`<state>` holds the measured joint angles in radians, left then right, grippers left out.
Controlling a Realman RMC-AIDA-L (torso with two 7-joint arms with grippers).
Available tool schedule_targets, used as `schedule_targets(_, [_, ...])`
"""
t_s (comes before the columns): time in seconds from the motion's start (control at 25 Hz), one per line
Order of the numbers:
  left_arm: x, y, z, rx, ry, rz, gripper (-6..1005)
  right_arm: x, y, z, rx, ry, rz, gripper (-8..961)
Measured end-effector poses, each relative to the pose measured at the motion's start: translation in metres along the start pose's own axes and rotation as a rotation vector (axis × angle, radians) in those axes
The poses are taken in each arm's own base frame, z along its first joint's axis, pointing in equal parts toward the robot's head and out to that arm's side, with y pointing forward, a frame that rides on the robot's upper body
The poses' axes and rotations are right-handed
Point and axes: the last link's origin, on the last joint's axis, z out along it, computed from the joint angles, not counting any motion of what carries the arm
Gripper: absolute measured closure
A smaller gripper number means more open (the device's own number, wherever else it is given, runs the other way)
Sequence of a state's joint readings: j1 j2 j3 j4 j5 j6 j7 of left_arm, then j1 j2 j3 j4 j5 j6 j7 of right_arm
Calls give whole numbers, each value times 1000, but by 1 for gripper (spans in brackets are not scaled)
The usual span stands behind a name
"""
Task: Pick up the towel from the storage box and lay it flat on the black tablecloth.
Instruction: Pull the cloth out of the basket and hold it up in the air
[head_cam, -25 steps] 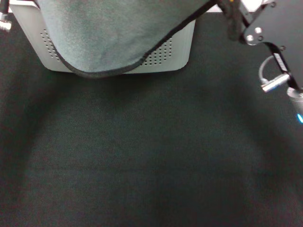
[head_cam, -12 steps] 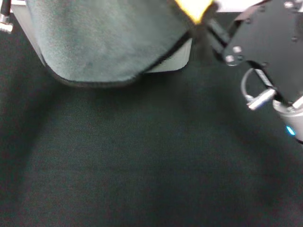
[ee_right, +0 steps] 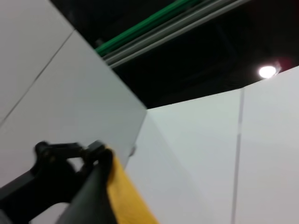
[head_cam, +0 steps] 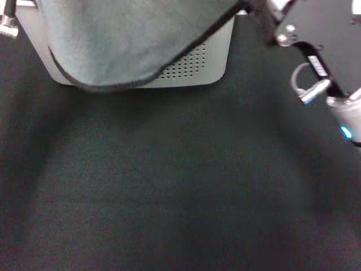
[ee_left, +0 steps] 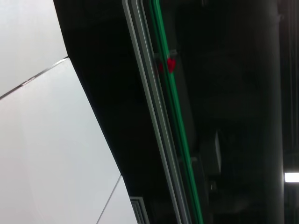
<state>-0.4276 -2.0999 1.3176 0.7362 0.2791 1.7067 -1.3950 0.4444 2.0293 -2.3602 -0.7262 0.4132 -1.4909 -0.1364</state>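
Below and to the left of our right jaws [head_cam: 256,8] hangs the towel [head_cam: 124,39], its grey-teal face toward us and its black stitched edge curving across the front of the storage box [head_cam: 211,59]. One corner of the towel rises to our right jaws at the upper edge of the head view. In the right wrist view we see the towel's yellow face [ee_right: 124,196] and dark edging pressed against a black finger, though we cannot make out how far apart these jaws are or whether they are clamped on the towel. The lifted cloth drapes over the box and hides most of it. Beneath the jaws spreads the black tablecloth [head_cam: 180,186]. Our left jaws are out of sight; only a metal fitting [head_cam: 8,22] shows at that side.
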Motion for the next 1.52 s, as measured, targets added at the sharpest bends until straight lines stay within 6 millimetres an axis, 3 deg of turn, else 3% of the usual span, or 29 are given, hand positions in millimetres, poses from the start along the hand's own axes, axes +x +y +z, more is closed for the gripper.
schedule_targets(0.16, [0,0,2,-6,0,1,972,2,13,10,-65,3,30,245])
schedule_targets(0.4, [1,-1,2,-1,3,19,972,-13,24,7,-100,-86,61,246])
schedule_targets(0.56, [1,-1,2,0,3,21,971,-22,13,-6,-39,-132,36,247])
schedule_targets(0.72, [0,0,4,-13,1,17,971,-7,-9,-2,22,-57,38,248])
schedule_targets(0.92, [-4,-1,12,-33,0,5,971,6,-1,18,-70,-26,102,249])
schedule_targets(1.24, [-5,-3,12,-24,3,17,971,1,12,14,-118,-48,130,250])
schedule_targets(1.36, [-4,-3,11,-20,4,21,970,-9,-3,-5,-32,-99,108,250])
schedule_targets(1.52, [-7,-2,13,-28,5,10,970,7,-13,-1,-15,-7,90,251])
